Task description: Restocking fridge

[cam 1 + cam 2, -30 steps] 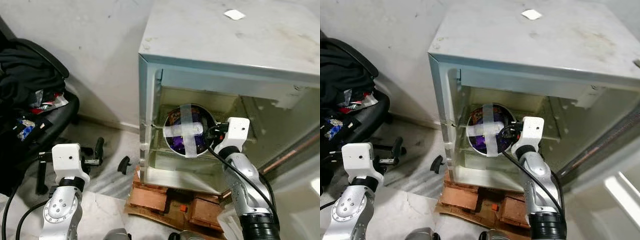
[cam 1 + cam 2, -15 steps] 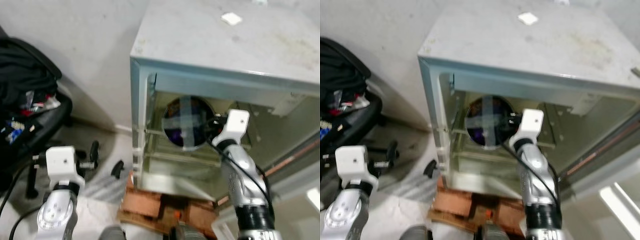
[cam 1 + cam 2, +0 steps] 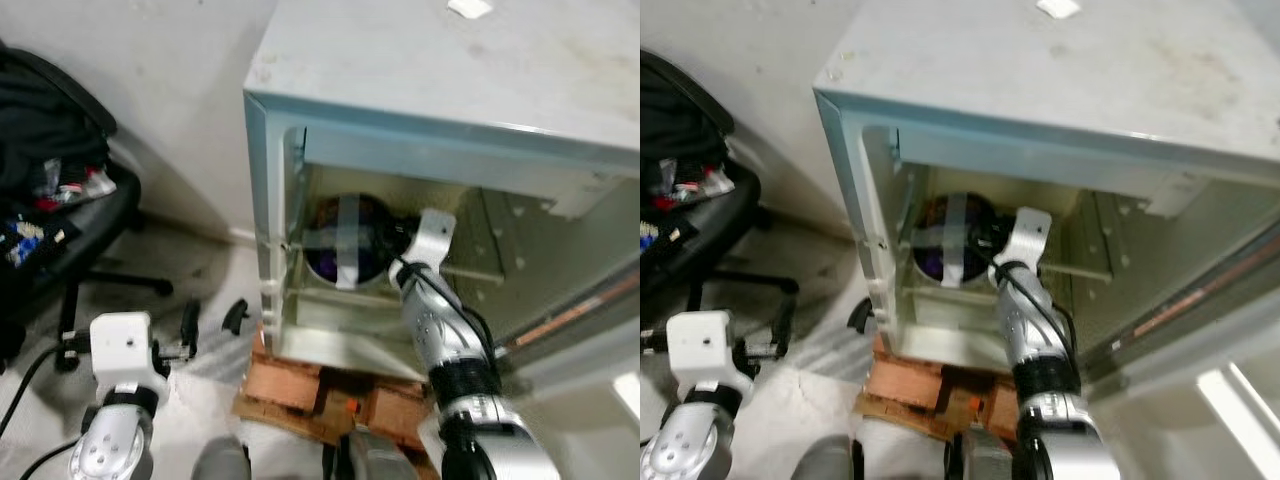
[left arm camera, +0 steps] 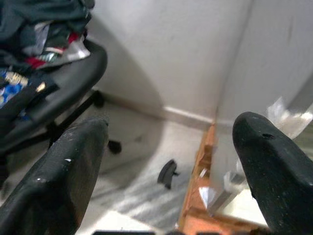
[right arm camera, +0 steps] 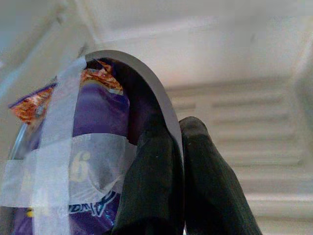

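Right wrist view: the right gripper [image 5: 178, 147] pinches the taped bowl's [image 3: 345, 240] rim inside the fridge [image 3: 440, 90].

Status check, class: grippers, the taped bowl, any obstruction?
Right gripper pinching taped bowl rim inside fridge. Left gripper open, idle well above the floor. Nothing blocking.

One fridge [image 3: 440, 90], one taped bowl [image 3: 345, 240] inside it, one office chair [image 3: 75, 230], two robot grippers: left [image 4: 166, 161], right [image 5: 183, 161].
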Tool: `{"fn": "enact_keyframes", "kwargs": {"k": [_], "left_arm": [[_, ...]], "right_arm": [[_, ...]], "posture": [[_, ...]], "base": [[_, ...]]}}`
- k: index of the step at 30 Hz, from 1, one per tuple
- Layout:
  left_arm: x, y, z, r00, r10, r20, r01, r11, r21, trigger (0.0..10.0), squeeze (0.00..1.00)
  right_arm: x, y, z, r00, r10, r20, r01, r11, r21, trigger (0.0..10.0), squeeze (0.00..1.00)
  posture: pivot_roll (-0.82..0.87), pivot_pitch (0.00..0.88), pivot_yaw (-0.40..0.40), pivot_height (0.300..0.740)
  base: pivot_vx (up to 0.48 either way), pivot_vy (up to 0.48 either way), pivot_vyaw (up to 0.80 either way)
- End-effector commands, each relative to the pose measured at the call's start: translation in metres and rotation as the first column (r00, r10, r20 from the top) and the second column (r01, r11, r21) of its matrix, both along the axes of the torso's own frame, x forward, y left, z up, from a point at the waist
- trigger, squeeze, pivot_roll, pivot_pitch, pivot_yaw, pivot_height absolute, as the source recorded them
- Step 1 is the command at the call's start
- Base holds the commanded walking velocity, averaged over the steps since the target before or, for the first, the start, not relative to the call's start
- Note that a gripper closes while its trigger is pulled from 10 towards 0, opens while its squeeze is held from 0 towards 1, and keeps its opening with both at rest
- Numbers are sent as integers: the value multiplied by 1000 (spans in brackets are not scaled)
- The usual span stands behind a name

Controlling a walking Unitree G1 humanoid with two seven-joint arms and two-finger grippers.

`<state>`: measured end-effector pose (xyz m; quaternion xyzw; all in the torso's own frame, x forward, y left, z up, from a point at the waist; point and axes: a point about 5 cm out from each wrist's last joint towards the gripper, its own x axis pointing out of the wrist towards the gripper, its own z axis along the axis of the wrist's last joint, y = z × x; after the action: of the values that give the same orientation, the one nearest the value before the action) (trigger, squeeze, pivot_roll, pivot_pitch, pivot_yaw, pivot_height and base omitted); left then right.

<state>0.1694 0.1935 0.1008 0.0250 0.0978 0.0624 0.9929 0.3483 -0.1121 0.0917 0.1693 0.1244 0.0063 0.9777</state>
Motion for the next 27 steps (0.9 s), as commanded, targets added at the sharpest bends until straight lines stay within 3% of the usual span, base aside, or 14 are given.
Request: {"fn": "enact_keyframes", "kwargs": {"k": [1, 9, 11, 15, 16, 17, 18, 20, 23, 24, 27], "left_arm": [[-5, 0, 3, 1000, 4, -11, -4, 1000, 9, 10000, 0], [-23, -2, 5, 998, 43, -52, -43, 999, 1, 10000, 0], [-26, -3, 6, 997, 49, -66, -49, 999, -5, 10000, 0], [-27, -3, 6, 996, 50, -74, -51, 999, -8, 10000, 0], [-26, -4, 6, 996, 53, -78, -55, 998, -13, 10000, 0], [-26, -4, 6, 995, 54, -79, -56, 998, -15, 10000, 0], [-25, -4, 5, 995, 55, -80, -56, 998, -16, 10000, 0], [-22, -5, 5, 995, 57, -78, -59, 998, -19, 10000, 0], [-20, -6, 5, 995, 60, -76, -62, 998, -24, 10000, 0], [-19, -6, 5, 995, 61, -75, -63, 998, -25, 10000, 0], [-17, -7, 5, 995, 63, -74, -65, 998, -27, 10000, 0]], "right_arm": [[3, -2, 1, 1000, -31, -1, 31, 999, 24, 10000, 0], [24, 6, 10, 984, -156, -83, 169, 967, 191, 10000, 0], [28, 13, 13, 972, -194, -134, 225, 933, 281, 10000, 0], [29, 21, 14, 958, -221, -183, 274, 895, 351, 10000, 0], [29, 29, 15, 949, -224, -223, 302, 853, 426, 10000, 0], [29, 31, 16, 946, -223, -235, 309, 836, 452, 10000, 0], [29, 34, 16, 945, -218, -244, 312, 823, 474, 10000, 949], [30, 48, 22, 957, -171, -236, 277, 788, 550, 10000, 1000], [32, 61, 32, 973, -116, -200, 220, 725, 653, 10000, 1000], [33, 62, 34, 976, -110, -188, 208, 725, 656, 10000, 1000], [37, 66, 46, 988, -81, -128, 150, 643, 751, 10000, 1000]], "posture": [[247, 259, -111, 740], [273, 307, -134, 740], [276, 318, -136, 740], [275, 320, -137, 740], [272, 321, -143, 740], [272, 321, -143, 740], [269, 327, -147, 740], [266, 335, -148, 740], [270, 310, -154, 740], [270, 309, -154, 740], [265, 311, -152, 740]], "base": [[0, 0, 0], [0, 0, 0], [0, 0, 0], [0, 0, 0], [0, 0, 0], [0, 0, 0], [0, 0, 0], [0, 0, 0], [0, 0, 0], [0, 0, 0], [0, 0, 0]]}}
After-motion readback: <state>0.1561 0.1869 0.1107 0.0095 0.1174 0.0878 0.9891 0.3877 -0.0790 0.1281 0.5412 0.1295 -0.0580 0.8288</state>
